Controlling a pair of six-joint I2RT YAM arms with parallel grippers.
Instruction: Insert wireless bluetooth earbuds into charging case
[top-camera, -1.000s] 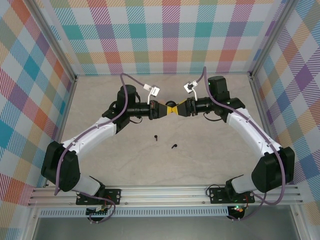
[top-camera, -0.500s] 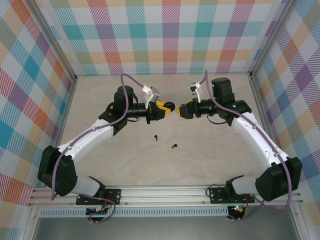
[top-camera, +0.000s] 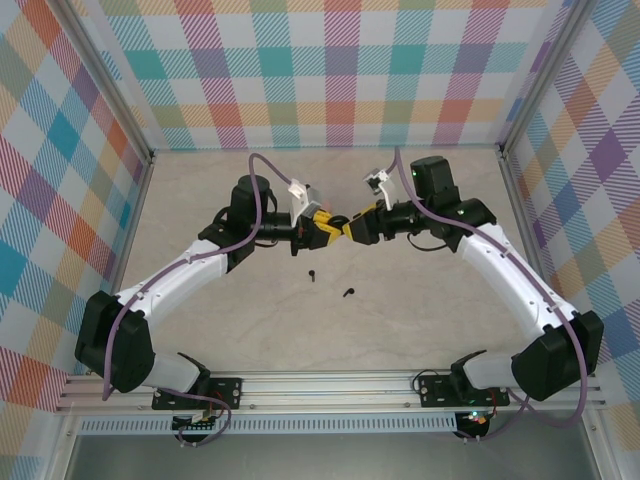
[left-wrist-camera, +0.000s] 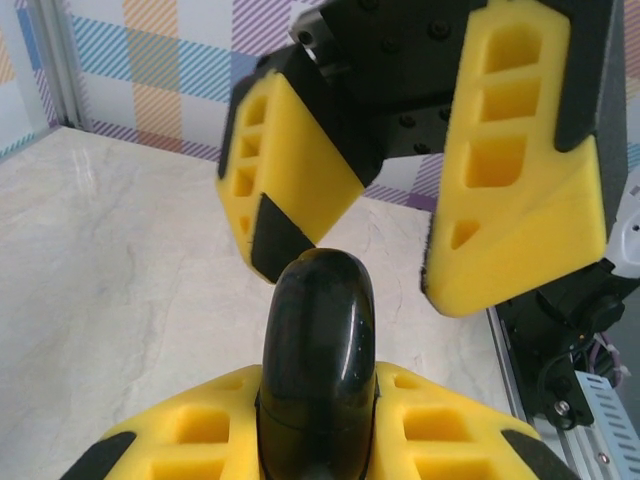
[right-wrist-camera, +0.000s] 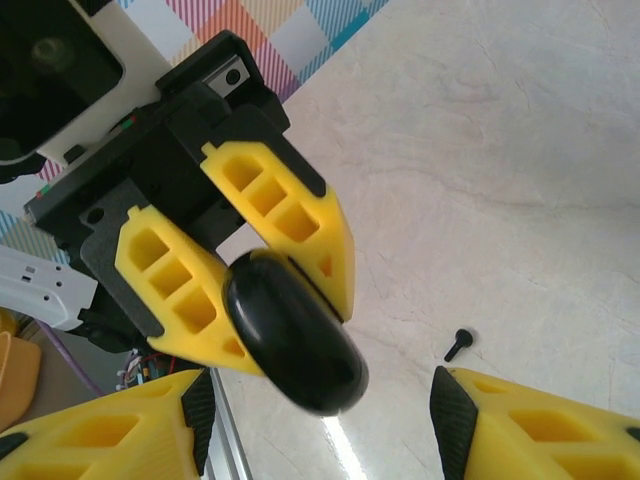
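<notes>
I have the black charging case (left-wrist-camera: 318, 350) pinched on edge between the left fingers (left-wrist-camera: 185, 450), which are closed hard on it. It hangs in the air over the middle of the table (top-camera: 430, 300), clear of the surface. The right fingers (left-wrist-camera: 520, 170) stand wide apart with nothing in them, one on either side of the case's free end, and one tip is just beside it. By my reckoning the task is barely begun. No earbud is in the case, and from these angles the case looks like one smooth closed shell, though I cannot be sure the lid is not cracked open on a side I don't see. Two black earbuds (top-camera: 312, 273) lie loose on the table on the near side of the fingers. They are a little apart from each other, the second earbud (top-camera: 348, 293) closer to the arm bases. What I judge is left is getting the lid open, most likely with the right fingers working against the left's hold. After that each earbud has to be picked up and seated in its socket.
</notes>
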